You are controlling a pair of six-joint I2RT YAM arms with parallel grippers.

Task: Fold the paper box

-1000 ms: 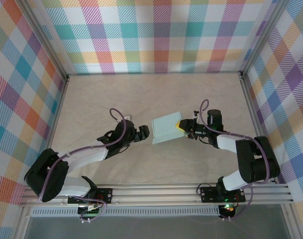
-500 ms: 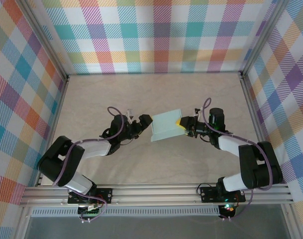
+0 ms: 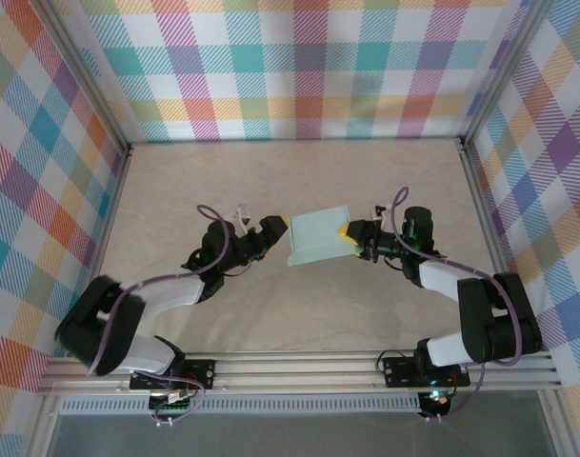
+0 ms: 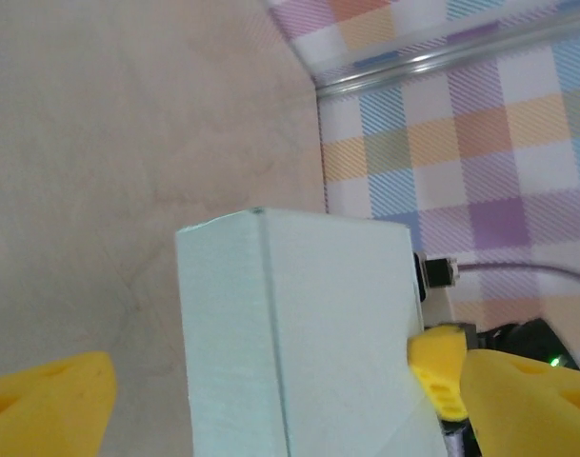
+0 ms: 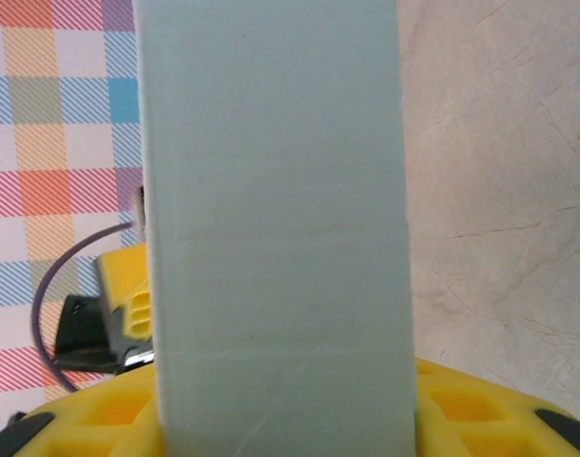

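Note:
The paper box [image 3: 319, 236] is a pale mint folded rectangle, held well above the table in the middle. My right gripper [image 3: 348, 234] is shut on its right end; in the right wrist view the box [image 5: 275, 219] rises between the yellow fingers [image 5: 480, 414]. My left gripper [image 3: 276, 228] stands open at the box's left edge. From the left wrist camera, the box [image 4: 299, 333] lies between the wide-spread jaws, and a yellow finger [image 4: 51, 400] stays apart from it. The right gripper's yellow fingertip [image 4: 438, 369] presses on the box's far side.
The beige table [image 3: 299, 181] is walled by plaid panels [image 3: 299, 67] at the back and on both sides. An aluminium rail [image 3: 299, 369] runs along the near edge by the arm bases. Bare tabletop lies behind and in front of the box.
My left gripper has moved up and right until its open jaws straddle the box's left edge. The right gripper has lifted the box slightly higher.

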